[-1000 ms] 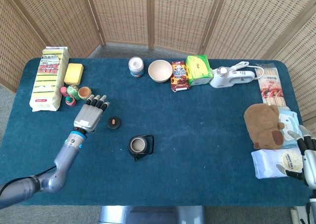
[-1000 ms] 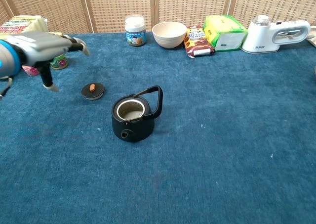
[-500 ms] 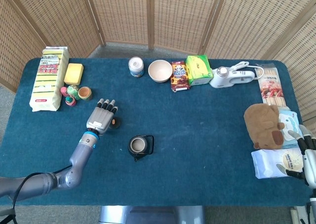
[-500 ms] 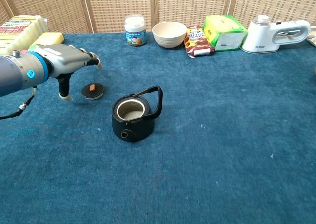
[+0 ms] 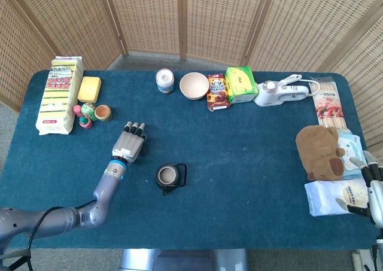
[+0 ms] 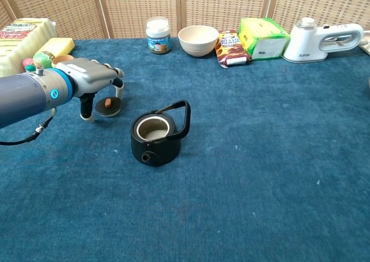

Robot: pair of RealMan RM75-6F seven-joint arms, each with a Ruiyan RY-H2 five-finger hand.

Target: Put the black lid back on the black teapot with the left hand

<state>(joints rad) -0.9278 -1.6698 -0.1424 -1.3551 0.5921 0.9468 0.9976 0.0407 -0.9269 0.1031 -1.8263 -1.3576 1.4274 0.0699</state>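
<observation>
The black teapot (image 6: pixel 156 136) stands lidless on the blue table, its handle tilted right and its spout toward the front; the head view shows the teapot (image 5: pixel 170 176) left of centre. The black lid (image 6: pixel 108 105) with an orange knob lies flat on the cloth, left of and behind the pot. My left hand (image 6: pixel 95 82) hovers over the lid with fingers apart and arched around it, the thumb (image 6: pixel 87 109) reaching down on its left. In the head view the left hand (image 5: pixel 130 142) hides the lid. My right hand (image 5: pixel 371 190) hovers empty at the table's right edge.
Along the back stand a can (image 6: pixel 157 35), a bowl (image 6: pixel 198 40), a snack packet (image 6: pixel 230 47), a green box (image 6: pixel 263 37) and a white appliance (image 6: pixel 324 39). Sponges (image 5: pixel 58 93) and small cups (image 5: pixel 93 112) sit far left. A plush toy (image 5: pixel 322 152) and packets (image 5: pixel 338 196) lie right.
My left hand has moved right and toward the lid, from beside it to directly over it, with fingers now curving down around it. The lid, teapot and right hand have not moved.
</observation>
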